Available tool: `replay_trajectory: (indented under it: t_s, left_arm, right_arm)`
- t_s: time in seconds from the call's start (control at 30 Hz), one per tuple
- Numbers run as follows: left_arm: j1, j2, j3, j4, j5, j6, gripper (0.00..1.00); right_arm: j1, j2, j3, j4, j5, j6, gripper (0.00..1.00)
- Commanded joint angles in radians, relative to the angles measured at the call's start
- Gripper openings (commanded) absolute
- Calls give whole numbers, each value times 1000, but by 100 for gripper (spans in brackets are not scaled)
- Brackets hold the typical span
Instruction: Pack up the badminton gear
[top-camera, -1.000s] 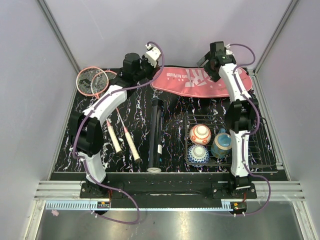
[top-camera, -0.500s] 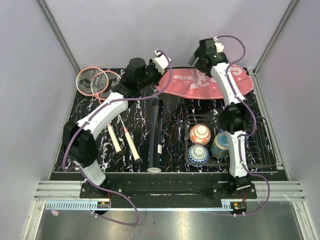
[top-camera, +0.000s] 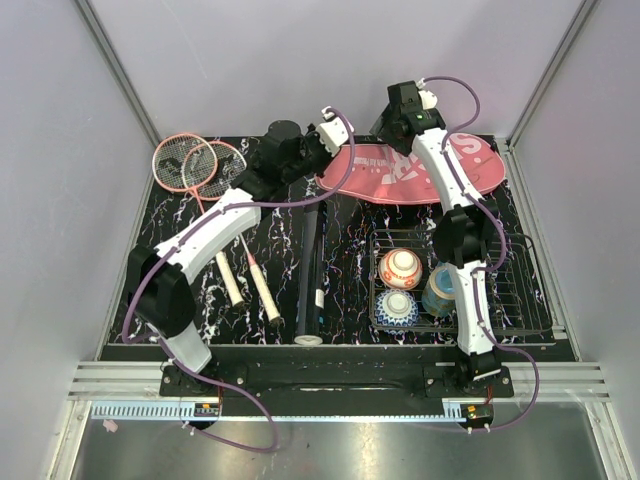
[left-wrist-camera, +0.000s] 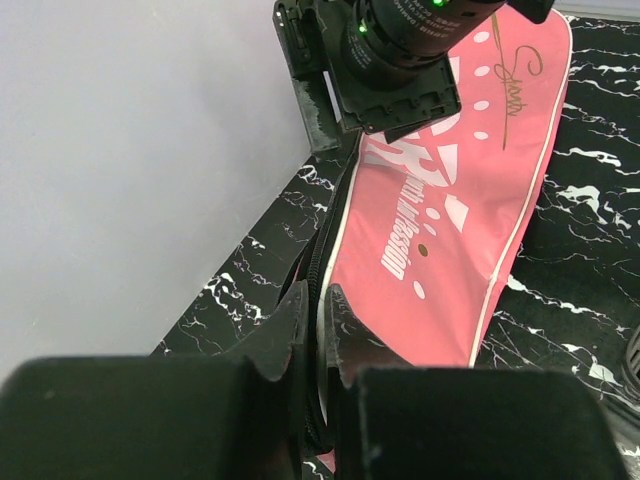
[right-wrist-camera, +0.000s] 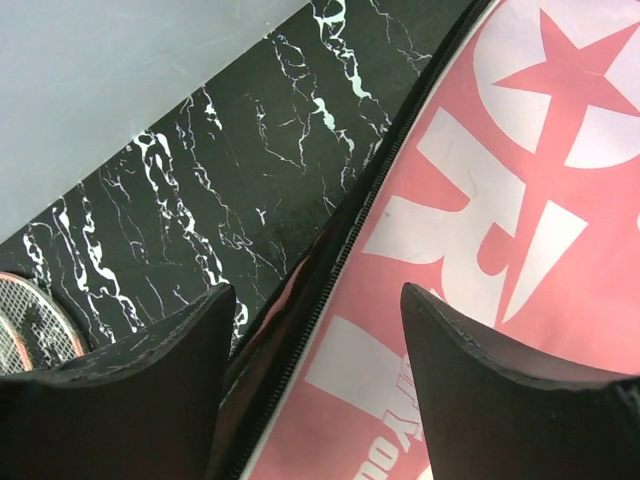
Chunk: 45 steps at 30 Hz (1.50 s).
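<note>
— What is pictured along the far edge of the table (top-camera: 352, 228)?
— A long pink racket cover (top-camera: 382, 168), lettered in white and edged with a black zip, is seen stretched lengthwise, right of centre.
— And the rest of the gear?
— Two pink-framed rackets (top-camera: 185, 162) are shown lying flat at the left, heads overlapped at the far corner, white handles (top-camera: 229, 281) pointed nearward. A long black tube (top-camera: 311, 265) is laid beside them at centre, its far end near the cover.

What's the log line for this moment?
left jaws: shut on racket cover edge | right jaws: open over its zipper edge | rackets, tube: on table, unpacked
</note>
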Motion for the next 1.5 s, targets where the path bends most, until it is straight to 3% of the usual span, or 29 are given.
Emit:
replay_trajectory:
  t_s: [0.0, 0.1, 0.3, 0.4, 0.47, 0.63, 0.77, 0.83, 0.87, 0.9, 0.93, 1.1, 1.17, 1.23, 1.33, 1.47]
  left_arm:
    - [-18, -73, -6, 60, -16, 22, 0]
    - [-24, -89, -17, 58, -16, 13, 0]
    - [-42, -106, -26, 42, -29, 22, 0]
    - [-47, -112, -28, 28, -34, 24, 0]
    - [-50, -119, -40, 25, -36, 18, 0]
    - [-49, -144, -107, 32, -52, -42, 0]
    - [-33, -165, -169, 34, -82, -210, 2]
    - [-6, -165, -163, 6, -45, -302, 21]
    - [7, -162, -148, -36, -24, -399, 41]
    - [20, -164, -144, -49, 13, -448, 48]
    - [54, -167, -147, -53, 115, -491, 50]
    - [161, -225, -190, 21, 370, -806, 63]
    - [191, -218, -166, 20, 405, -920, 63]
    - [235, -192, -135, 41, 490, -1029, 78]
    - [258, -169, -103, 66, 546, -1110, 86]
    - [258, -107, -31, -41, 472, -1071, 91]
  right_arm:
    - [10, -7, 18, 52, -32, 63, 71]
    - [7, -21, -15, 52, -75, 179, 68]
    - [13, -29, -57, 62, -200, 287, 47]
    - [13, -40, -81, 81, -188, 295, 26]
    - [13, -62, -107, 111, -185, 286, 1]
    - [13, -135, -138, 185, -153, 215, 0]
    - [13, -280, -276, 315, -159, 172, 0]
    - [13, -387, -458, 494, -199, 194, 0]
    - [11, -421, -518, 554, -214, 200, 0]
    - [13, -452, -620, 649, -219, 212, 0]
    - [13, -496, -655, 676, -219, 214, 0]
    - [11, -598, -860, 855, -271, 153, 0]
    - [13, -653, -933, 932, -305, 114, 0]
    - [10, -696, -1038, 1045, -342, 87, 0]
    - [10, -739, -1146, 1165, -400, 39, 0]
    - [7, -791, -1270, 1321, -480, 5, 0]
